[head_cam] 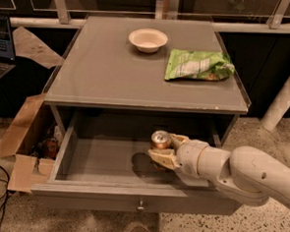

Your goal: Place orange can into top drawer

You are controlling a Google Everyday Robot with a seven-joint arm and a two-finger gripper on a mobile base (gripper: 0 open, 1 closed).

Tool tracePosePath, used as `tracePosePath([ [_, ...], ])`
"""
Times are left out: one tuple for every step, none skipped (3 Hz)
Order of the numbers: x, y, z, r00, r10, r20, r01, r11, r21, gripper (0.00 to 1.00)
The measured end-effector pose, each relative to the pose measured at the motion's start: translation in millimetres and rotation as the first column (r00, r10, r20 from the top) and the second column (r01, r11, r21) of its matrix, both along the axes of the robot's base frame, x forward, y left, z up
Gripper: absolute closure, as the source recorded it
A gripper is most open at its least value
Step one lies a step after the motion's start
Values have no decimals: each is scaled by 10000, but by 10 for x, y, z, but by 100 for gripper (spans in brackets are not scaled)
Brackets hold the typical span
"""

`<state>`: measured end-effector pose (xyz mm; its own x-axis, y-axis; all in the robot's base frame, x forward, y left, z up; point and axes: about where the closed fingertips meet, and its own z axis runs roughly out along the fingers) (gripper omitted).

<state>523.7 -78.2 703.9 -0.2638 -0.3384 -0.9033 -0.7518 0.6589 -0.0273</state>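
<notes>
The top drawer is pulled out wide, its front panel and small round knob toward me. The orange can stands upright inside the drawer, right of centre, silver top up. My gripper reaches in from the right on a cream arm, with one finger on each side of the can. The can's lower part is hidden behind the near finger, so I cannot tell whether it rests on the drawer floor.
On the grey tabletop stand a cream bowl at the back and a green snack bag at the right. An open cardboard box sits left of the cabinet. A white post stands at the right.
</notes>
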Motion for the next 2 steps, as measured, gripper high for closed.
tracePosePath([
  [0, 2, 0, 10000, 4, 0, -4, 10000, 0, 0],
  [0, 2, 0, 10000, 4, 1, -4, 10000, 0, 0],
])
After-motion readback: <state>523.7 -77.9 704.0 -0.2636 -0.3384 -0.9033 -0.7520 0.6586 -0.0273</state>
